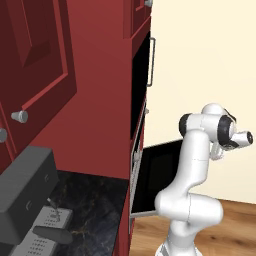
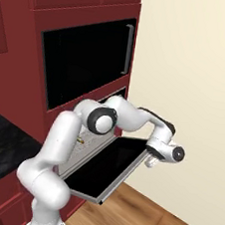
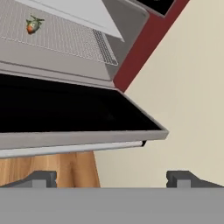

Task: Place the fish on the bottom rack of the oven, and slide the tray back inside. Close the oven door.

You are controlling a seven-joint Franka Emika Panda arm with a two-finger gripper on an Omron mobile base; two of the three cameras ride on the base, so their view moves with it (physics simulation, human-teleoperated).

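Fish [image 3: 33, 25] — lying on bottom rack [image 3: 65, 37]; oven door [image 3: 74, 111] down. Gripper [image 3: 111, 178] spread, empty, near door's far edge — next: likely push door shut.

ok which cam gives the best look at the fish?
Hand view: the fish lies in plain sight on the wire rack, orange-red end visible. In the right base view only a tiny speck beside the arm hints at it, too small to be sure.
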